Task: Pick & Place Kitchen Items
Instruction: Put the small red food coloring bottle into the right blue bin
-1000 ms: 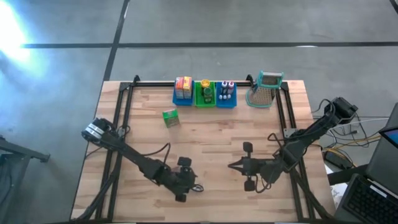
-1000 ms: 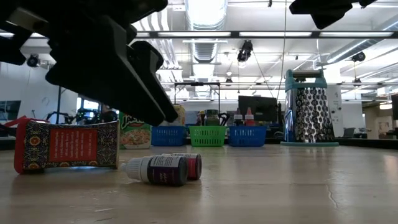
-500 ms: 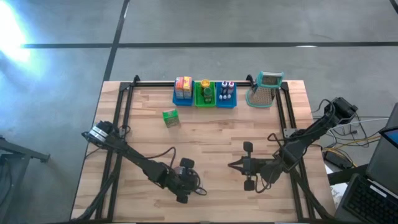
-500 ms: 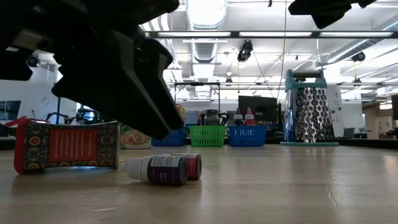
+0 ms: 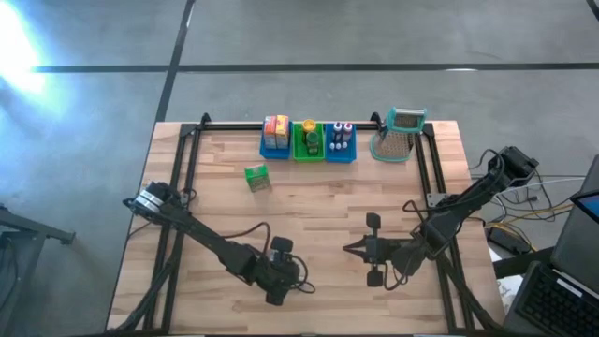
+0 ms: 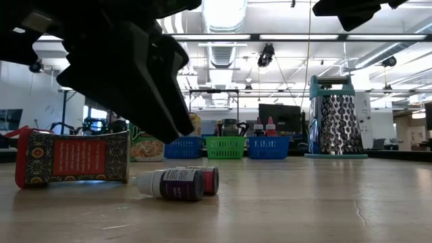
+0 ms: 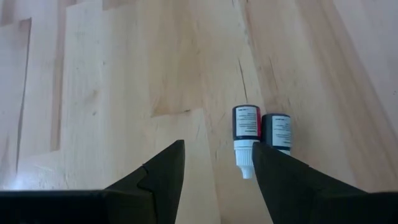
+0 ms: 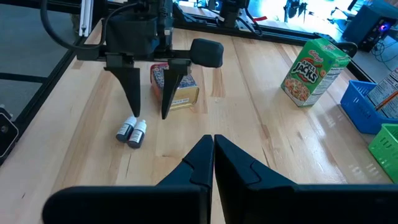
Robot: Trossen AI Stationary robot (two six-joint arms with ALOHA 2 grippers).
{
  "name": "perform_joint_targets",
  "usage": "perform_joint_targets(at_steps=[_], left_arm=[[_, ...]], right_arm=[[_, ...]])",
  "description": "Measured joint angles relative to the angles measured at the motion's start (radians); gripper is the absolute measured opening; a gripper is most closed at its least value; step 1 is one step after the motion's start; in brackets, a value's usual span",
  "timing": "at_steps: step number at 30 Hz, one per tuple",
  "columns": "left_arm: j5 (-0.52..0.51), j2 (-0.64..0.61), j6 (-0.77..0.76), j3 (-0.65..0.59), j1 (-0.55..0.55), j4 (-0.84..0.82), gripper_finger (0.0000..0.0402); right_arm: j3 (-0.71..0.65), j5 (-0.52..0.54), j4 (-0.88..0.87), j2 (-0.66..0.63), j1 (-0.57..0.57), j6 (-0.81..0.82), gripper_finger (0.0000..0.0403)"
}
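Note:
Two small bottles (image 7: 261,129), one red-labelled with a white cap (image 7: 246,124) and one dark purple (image 7: 277,129), lie side by side on their sides on the wood near the table's near edge (image 6: 179,183). My left gripper (image 7: 217,146) hangs open above them, pointing down, and touches nothing (image 8: 149,115). A red patterned packet (image 6: 71,158) lies just behind the left gripper (image 8: 176,87). A green cereal box (image 5: 256,177) stands farther back. My right gripper (image 8: 213,139) is shut and waits to the right of the bottles (image 5: 353,250).
At the far edge stand two blue bins (image 5: 275,140) (image 5: 340,140) and a green bin (image 5: 309,140) holding boxes, packets and bottles. A metal grater with a teal handle (image 5: 398,137) stands to their right. Bare wood lies between the arms and the bins.
My left gripper has turned a little, staying open above the bottles. The bottles and the packet have not moved.

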Motion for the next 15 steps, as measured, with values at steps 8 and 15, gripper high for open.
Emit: perform_joint_targets(at_steps=[8, 15], left_arm=[[0.015, 0.019, -0.006, 0.000, 0.003, 0.000, 0.0194], [0.056, 0.100, -0.004, 0.055, 0.005, -0.012, 0.0194]], right_arm=[[0.000, 0.000, 0.000, 0.000, 0.000, 0.000, 0.0009], [0.000, -0.001, -0.001, 0.000, 0.000, 0.000, 0.0008]])
